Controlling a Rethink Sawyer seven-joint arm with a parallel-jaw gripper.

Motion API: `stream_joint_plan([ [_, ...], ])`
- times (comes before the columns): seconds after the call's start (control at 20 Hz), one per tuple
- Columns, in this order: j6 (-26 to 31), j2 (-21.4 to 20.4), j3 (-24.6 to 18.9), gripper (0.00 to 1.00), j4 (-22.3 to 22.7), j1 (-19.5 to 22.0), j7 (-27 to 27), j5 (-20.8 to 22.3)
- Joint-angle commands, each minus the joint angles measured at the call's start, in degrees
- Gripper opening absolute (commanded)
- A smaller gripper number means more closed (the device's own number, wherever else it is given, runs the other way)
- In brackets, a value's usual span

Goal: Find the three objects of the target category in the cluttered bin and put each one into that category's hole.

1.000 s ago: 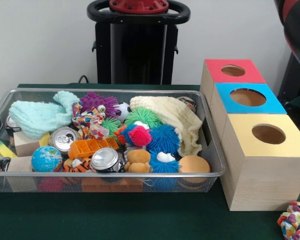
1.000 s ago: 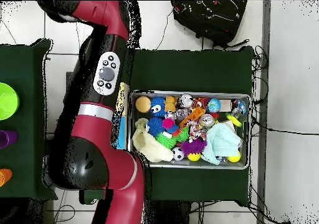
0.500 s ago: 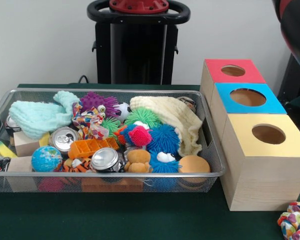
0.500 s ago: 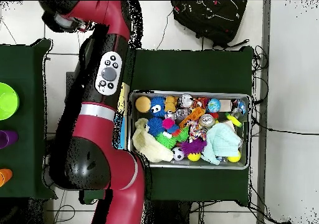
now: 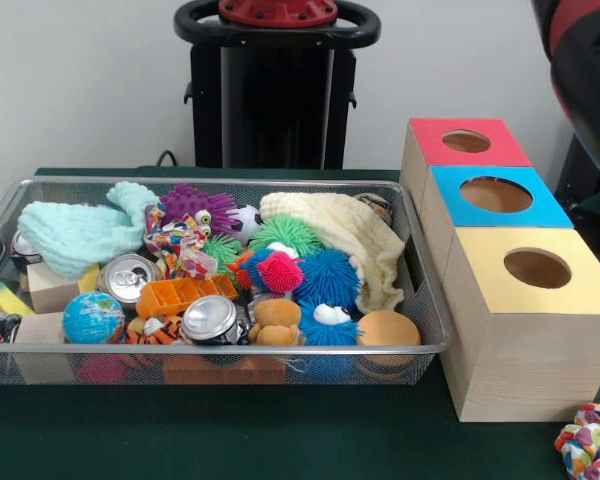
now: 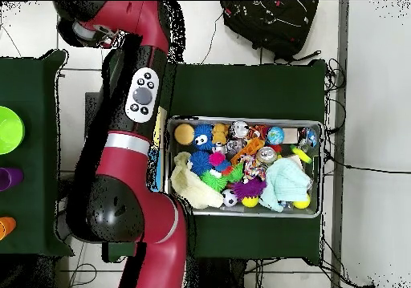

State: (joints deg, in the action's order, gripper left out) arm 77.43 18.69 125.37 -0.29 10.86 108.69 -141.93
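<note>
Pincer [image 6: 83, 30] state, honestly can't tell: the overhead view only shows the tip end of the red arm [image 6: 138, 100] way off past the bin's corner, well apart from the clutter, and in the front view just a red and black chunk of arm pokes in at the top right. Everything to be sorted sits in the wire bin [image 5: 420, 300] on the green bench [image 5: 280, 430], and it's a proper jumble. A mint cloth [image 5: 75, 235] is heaped at one end and a cream cloth [image 5: 350, 235] drapes over the other. Between them are a purple spiky toy [image 5: 195, 205], a green spiky ball [image 5: 285, 233], a pink spiky ball [image 5: 280, 272] touching a blue spiky ball [image 5: 328, 275], two drink cans [image 5: 128, 277], a little globe ball [image 5: 92, 318] and a wooden block [image 5: 52, 288]. Just beside the bin stand three wooden boxes in a row, each with a round hole on top: the red-topped box [image 5: 430, 145], the blue-topped box [image 5: 450, 200] and the yellow-topped box [image 5: 480, 290]. A colourful knotted ball [image 5: 588, 442] lies on the bench near the yellow one, outside the bin.
</note>
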Motion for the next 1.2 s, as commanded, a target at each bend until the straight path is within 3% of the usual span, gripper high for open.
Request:
stream_joint_plan([
  [0.05,-2.2,4.17,2.46,1.0,-0.84,1.54,12.85,1.96],
  [0.35,-10.25,7.8,1.23,1.0,0.16,0.52,15.16,2.95],
  [1.2,-21.94,11.4,-3.69,1.0,1.83,-2.0,16.77,7.65],
])
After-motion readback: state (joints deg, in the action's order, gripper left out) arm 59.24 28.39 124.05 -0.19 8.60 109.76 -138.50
